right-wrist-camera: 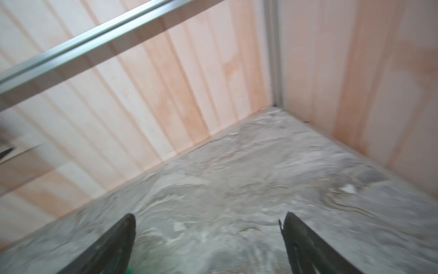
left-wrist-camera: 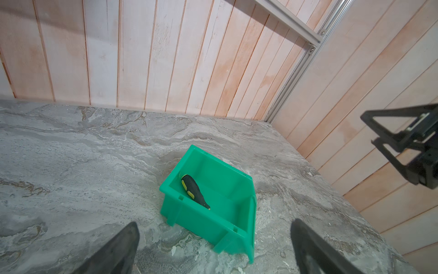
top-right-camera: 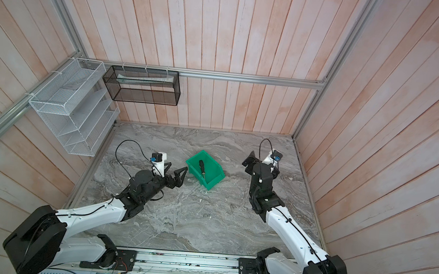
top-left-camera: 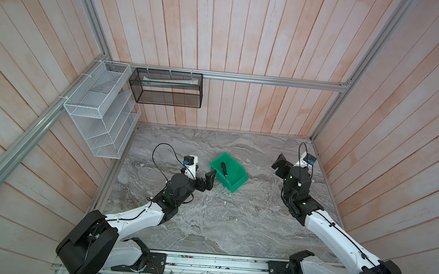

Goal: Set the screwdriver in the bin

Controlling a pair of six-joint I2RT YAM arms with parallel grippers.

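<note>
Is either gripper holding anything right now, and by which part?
Nothing is held. The left gripper and right gripper both stand open and empty; the screwdriver lies loose inside the bin.

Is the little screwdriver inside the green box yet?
Inside: the screwdriver lies on the floor of the green bin, below its rim, nothing gripping it.

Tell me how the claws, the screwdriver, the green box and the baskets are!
Bright green plastic bin: standing upright.
Small black-and-yellow screwdriver: lying inside the bin.
Left claw: open, empty.
Right claw: open, empty.
Black mesh basket: hanging, something pale inside.
White wire basket: hanging.
</note>
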